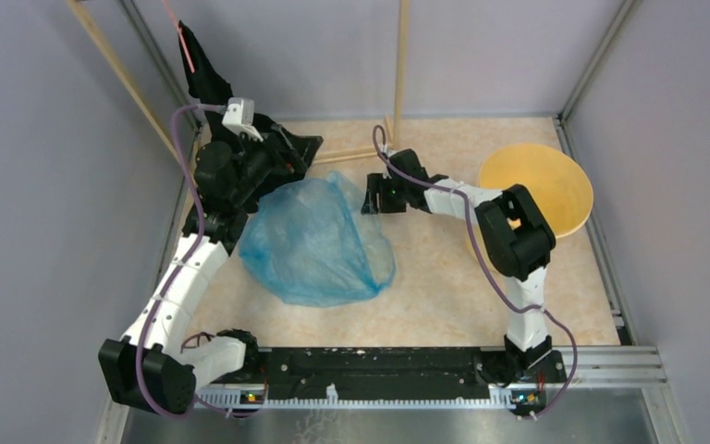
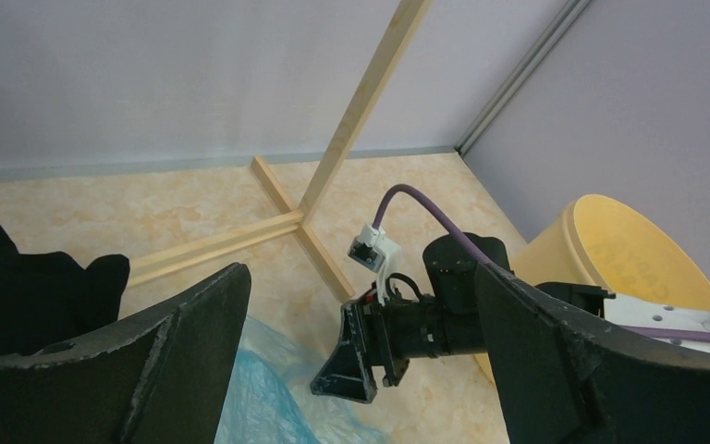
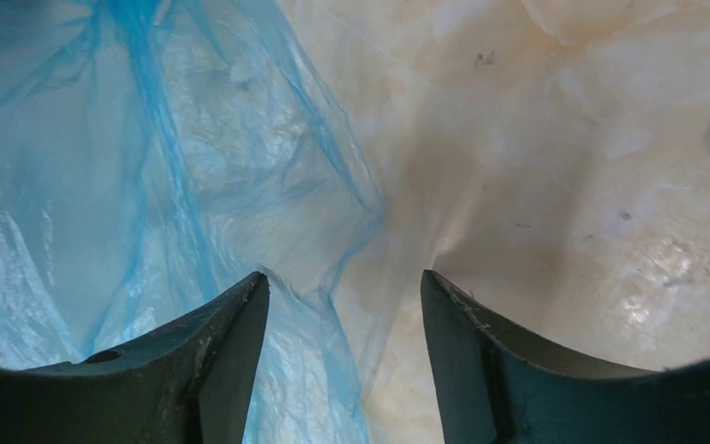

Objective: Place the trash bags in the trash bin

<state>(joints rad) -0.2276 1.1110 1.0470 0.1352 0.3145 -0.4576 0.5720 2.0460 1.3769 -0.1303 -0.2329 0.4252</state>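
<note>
The two arm bases sit at the near edge of the counter (image 1: 425, 287), a marbled beige top. Just beyond them, left of centre, the trash bag (image 1: 314, 242) lies flat and crumpled on the surface, a thin glossy light-blue film. Its long axis runs from near to far: the broad rounded end faces the near edge and it narrows to a tip that points to the far edge. At the bag's far right side the right gripper (image 3: 342, 277) hangs low over the film's border with its fingers moderately apart. The wrist view shows blue plastic under the left finger and bare counter under the right, with nothing pinched between them; whether the tips touch the film cannot be told. The left gripper (image 2: 361, 276) is raised over the far left part of the counter, just past the bag's far left side, with its jaws spread wide and nothing between them, looking across at the right arm. The trash bin (image 1: 569, 185) stands upright by the right edge toward the far right corner, mouth up, well apart from the bag. A black cloth (image 1: 205, 74) hangs in the far left corner, and wooden sticks (image 2: 361, 120) lean and lie along the far edge.
</note>
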